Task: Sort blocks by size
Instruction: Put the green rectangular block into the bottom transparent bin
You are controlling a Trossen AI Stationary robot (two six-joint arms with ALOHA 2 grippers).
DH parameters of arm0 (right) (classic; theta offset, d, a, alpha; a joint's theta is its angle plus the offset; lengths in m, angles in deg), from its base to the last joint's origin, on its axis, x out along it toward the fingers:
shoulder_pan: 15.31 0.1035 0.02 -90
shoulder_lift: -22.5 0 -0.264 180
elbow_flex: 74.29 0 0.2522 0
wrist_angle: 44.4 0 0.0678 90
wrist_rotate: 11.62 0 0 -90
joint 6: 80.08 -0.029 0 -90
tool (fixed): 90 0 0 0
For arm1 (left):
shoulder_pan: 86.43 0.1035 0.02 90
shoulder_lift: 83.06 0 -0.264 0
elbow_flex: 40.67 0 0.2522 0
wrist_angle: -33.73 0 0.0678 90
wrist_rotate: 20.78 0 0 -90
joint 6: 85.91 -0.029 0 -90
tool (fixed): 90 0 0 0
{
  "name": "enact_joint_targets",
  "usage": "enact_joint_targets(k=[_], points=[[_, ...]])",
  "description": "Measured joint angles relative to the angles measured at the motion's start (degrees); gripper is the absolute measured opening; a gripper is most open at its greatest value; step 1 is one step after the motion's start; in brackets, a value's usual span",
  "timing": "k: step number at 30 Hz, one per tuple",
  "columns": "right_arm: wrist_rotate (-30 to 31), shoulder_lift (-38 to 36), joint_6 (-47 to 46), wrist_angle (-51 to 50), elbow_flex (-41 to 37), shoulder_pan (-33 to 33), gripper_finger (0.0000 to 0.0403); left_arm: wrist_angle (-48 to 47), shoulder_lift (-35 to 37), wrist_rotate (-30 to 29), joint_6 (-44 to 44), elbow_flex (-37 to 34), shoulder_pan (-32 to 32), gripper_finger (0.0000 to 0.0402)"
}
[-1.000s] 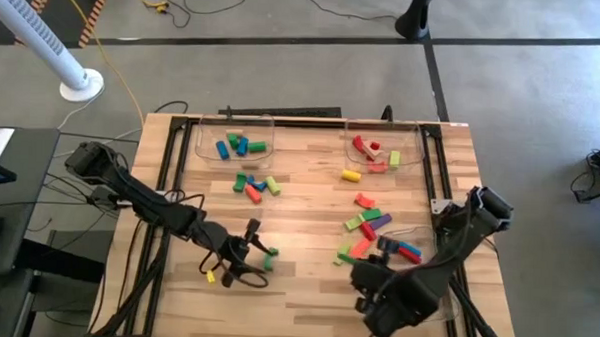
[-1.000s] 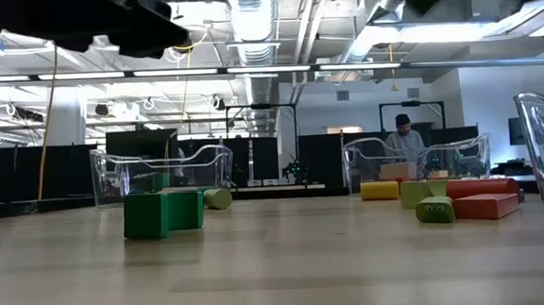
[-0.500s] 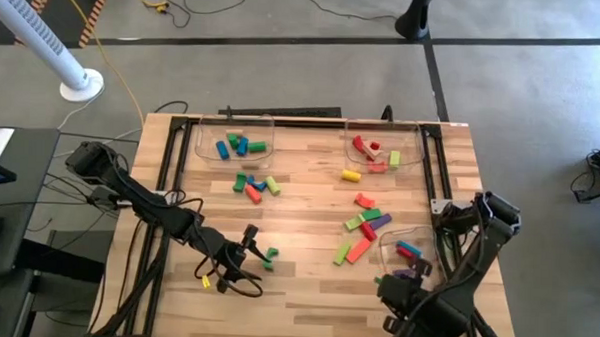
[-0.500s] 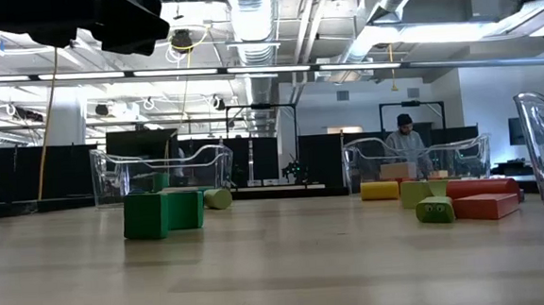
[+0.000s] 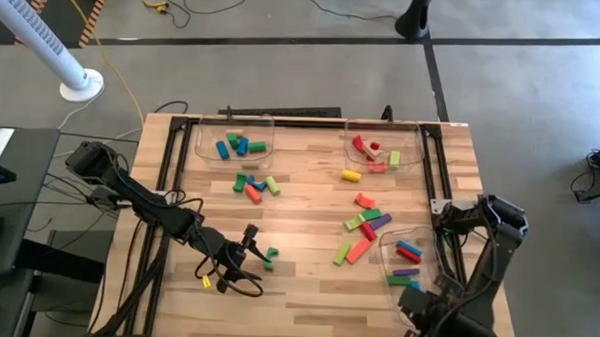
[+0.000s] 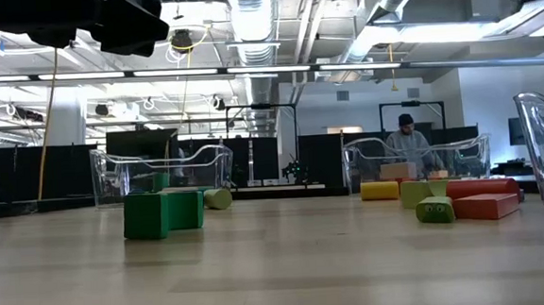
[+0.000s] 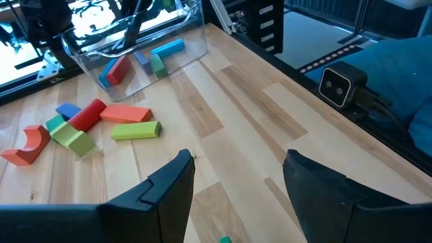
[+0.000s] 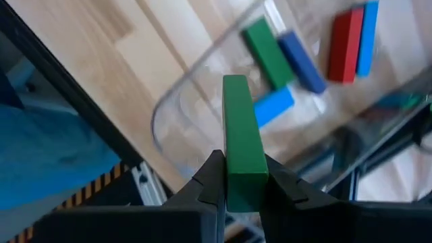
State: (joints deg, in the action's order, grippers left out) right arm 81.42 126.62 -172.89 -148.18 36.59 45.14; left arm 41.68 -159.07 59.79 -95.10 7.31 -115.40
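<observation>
My right gripper (image 8: 243,196) is shut on a long green block (image 8: 240,128). It hangs over the near rim of a clear tray (image 5: 389,254) at the near right, which holds blue, red and green blocks (image 8: 270,50). In the high view its arm (image 5: 455,309) hides its fingers. My left gripper (image 5: 253,255) stands open above the table at the near left, with a small green block (image 5: 270,254) on the wood by its fingertips. Loose blocks (image 5: 366,226) lie flat on the right half, and others (image 5: 254,184) at the middle left. My right gripper pinches the long green block by its two long sides at one end (image 8: 243,182), between the two fingers (image 8: 210,179). The fingers point down from above and lie along the block. It sticks out past the fingertips, clear of the tray and table.
Two more clear trays with blocks stand at the far edge, one left (image 5: 233,141) and one right (image 5: 381,146). A yellow block (image 5: 351,174) lies alone near the far right tray. Bare wood stretches across the table's near middle (image 5: 316,289). A person (image 6: 406,144) stands in the room beyond.
My right gripper has swung toward the table's right and near edges with the green block, rolling its wrist as it went. It no longer covers the near right tray, whose blocks now show.
</observation>
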Motion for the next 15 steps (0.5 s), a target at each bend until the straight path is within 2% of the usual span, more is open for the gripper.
enact_joint_targets(k=[7,11,15], points=[[-4.72,0.00,-7.06,0.02,-2.47,2.43,0.0081,-0.04,0.00,0.00,0.35,0.00,0.00,0.0217],[-10.26,0.00,-7.86,-0.05,-6.36,2.45,0.0081,-0.04,0.00,0.00,0.46,0.00,0.00,0.0217],[-10.92,0.02,-7.37,-0.04,-8.69,1.94,0.0090,-0.06,0.00,0.00,0.46,0.00,0.00,0.0217]])
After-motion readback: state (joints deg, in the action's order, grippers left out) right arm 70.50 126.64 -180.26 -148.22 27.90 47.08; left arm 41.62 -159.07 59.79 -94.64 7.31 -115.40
